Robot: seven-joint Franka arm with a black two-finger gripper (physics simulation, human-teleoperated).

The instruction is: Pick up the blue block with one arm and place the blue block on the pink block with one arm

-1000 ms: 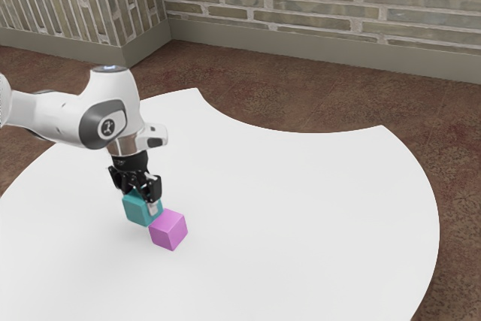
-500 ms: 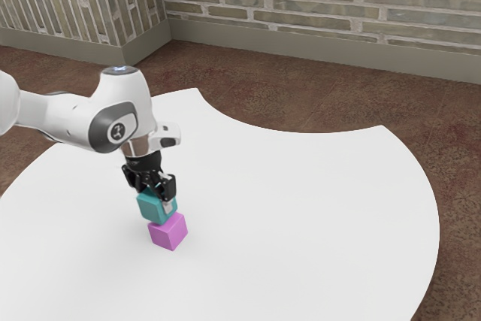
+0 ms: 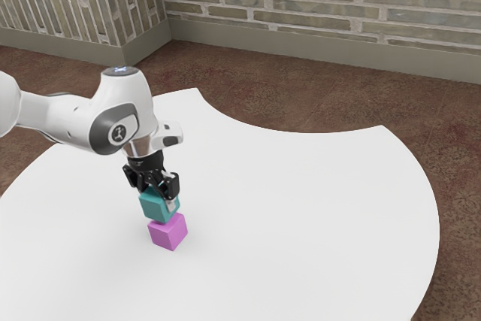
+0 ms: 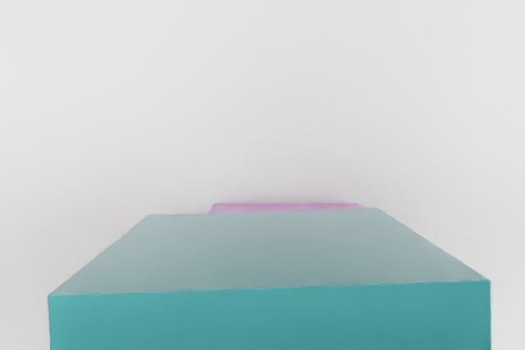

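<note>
Where the one arm point(image 3: 75, 119) reaches in from the exterior view's left, a single white table point(image 3: 316, 208) carries two cubes: one blue block point(image 3: 152, 207), teal in shade, and one pink block point(image 3: 167, 233). The one black gripper point(image 3: 158, 194) points down over them, and its two fingers are parted just as wide as the blue block, pressing its opposite sides so that the block is clamped between them. The blue block sits directly above the pink block, a little askew to it, with its underside at the pink block's top face. Whether the two faces touch cannot be told from this side. The pink block rests on the table, toward the near edge on the exterior view's left.

Seen from the wrist, the blue block point(image 4: 271, 284) lies large just under the hand. One thin strip of the pink block point(image 4: 283, 207) peeks out past its far edge, against the plain white table point(image 4: 262, 71).
</note>
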